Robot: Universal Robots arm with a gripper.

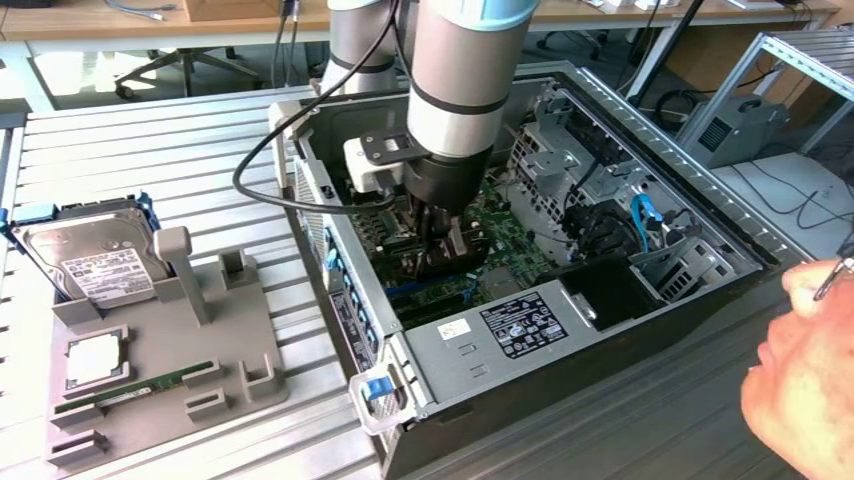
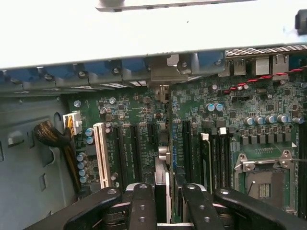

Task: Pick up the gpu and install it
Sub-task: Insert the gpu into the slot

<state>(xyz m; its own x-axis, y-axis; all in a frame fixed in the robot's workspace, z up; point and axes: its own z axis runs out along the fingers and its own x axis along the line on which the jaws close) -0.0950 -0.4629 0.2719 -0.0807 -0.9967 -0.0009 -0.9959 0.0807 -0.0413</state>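
We are looking at an open computer case (image 1: 400, 330) lying on its side on a slatted metal table (image 1: 160, 150), with the arm (image 1: 461, 80) reaching straight down into it. Around the gripper (image 1: 441, 255) we are seeing the green motherboard (image 2: 240, 103), a grey power supply (image 1: 523, 325) with a label toward the near end, a metal drive cage (image 1: 561, 150) and blue cables (image 1: 645, 222) on the exterior view's right. A black cable (image 1: 267, 190) is looping from the wrist over the case wall. On the exterior view's left a grey fixture (image 1: 174, 380) is holding a hard drive (image 1: 87, 255) standing upright, a silver square chip (image 1: 96, 358) and a green memory stick (image 1: 134, 390). A person's face (image 1: 801, 390) is hovering at the lower right edge of the exterior view. In the wrist view the gripper's black fingers (image 2: 141, 206) are pinching the gpu (image 2: 163, 187), seen edge-on as a thin dark card standing on its long edge between the pads. Its long axis is running parallel to the expansion slots, beside the white slot (image 2: 101, 153), with its far end pointing toward the bracket openings in the case's rear wall (image 2: 144, 38). Whether it is seated in a slot we cannot tell.
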